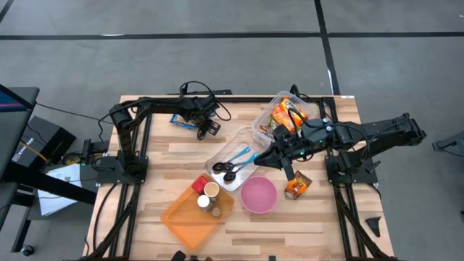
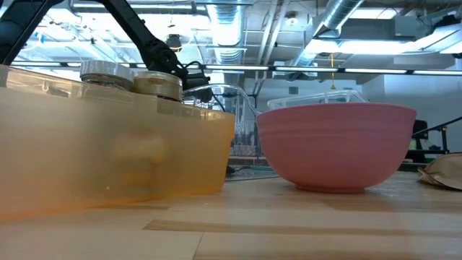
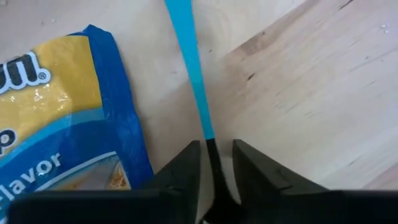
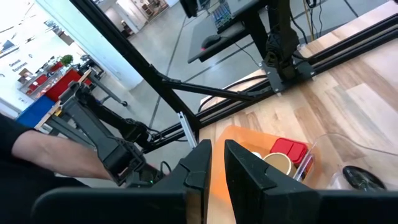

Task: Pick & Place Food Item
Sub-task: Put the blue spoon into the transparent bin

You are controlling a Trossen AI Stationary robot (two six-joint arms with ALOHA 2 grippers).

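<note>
Overhead and wrist views. My left gripper [image 3: 216, 163] hangs low over the far left part of the counter [image 1: 174, 156], just beside the blue-and-yellow snack bag [image 3: 56, 118] that lies flat there; its jaws stand a narrow gap apart with the blue-and-black handle of a utensil between them. My right gripper [image 4: 216, 163] sits mid-counter over the clear tray [image 1: 235, 156] holding black spoons with blue handles, jaws nearly together and empty. Nearby: pink bowl [image 1: 259, 195], orange tray [image 1: 192, 217], clear tub of packets [image 1: 284, 114].
</note>
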